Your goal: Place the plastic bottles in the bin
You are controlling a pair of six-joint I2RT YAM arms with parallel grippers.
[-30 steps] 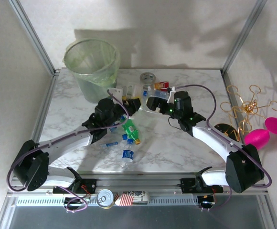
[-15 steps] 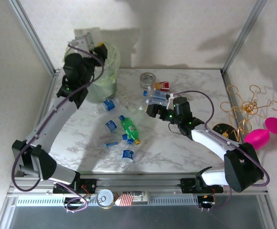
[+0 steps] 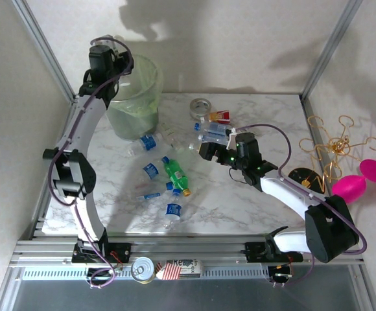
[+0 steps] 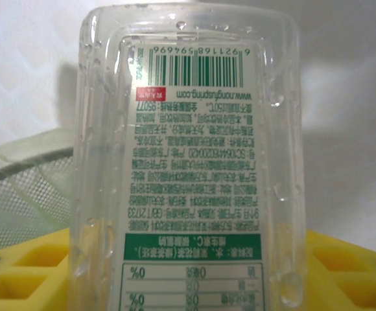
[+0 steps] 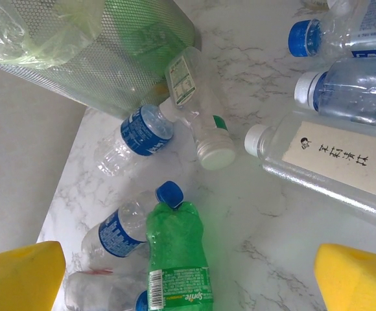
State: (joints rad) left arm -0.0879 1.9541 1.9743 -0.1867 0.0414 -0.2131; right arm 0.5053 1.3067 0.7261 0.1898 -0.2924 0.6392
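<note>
My left gripper (image 3: 105,53) is raised over the far left rim of the bin (image 3: 135,97), a pale green lined bucket. It is shut on a clear plastic bottle (image 4: 188,162) with a white and green label, held between the yellow pads (image 4: 23,272). The bin's rim (image 4: 19,168) shows below it. Several plastic bottles lie on the marble: a green Sprite one (image 5: 175,253), a blue-labelled one (image 5: 139,133), a white-capped one (image 5: 198,110) and a square one (image 5: 330,162). My right gripper (image 3: 209,149) hangs open above them, its pads (image 5: 19,275) wide apart around nothing.
A grey tape roll (image 3: 201,105) and a red and yellow item (image 3: 220,116) lie at the back of the table. A gold wire rack (image 3: 334,152) and pink pieces (image 3: 360,178) stand off the right edge. A can (image 3: 142,269) rests on the front rail.
My left arm has lifted a clear bottle from the middle of the table and swung it up and left, over the bin. The right gripper has barely moved.
</note>
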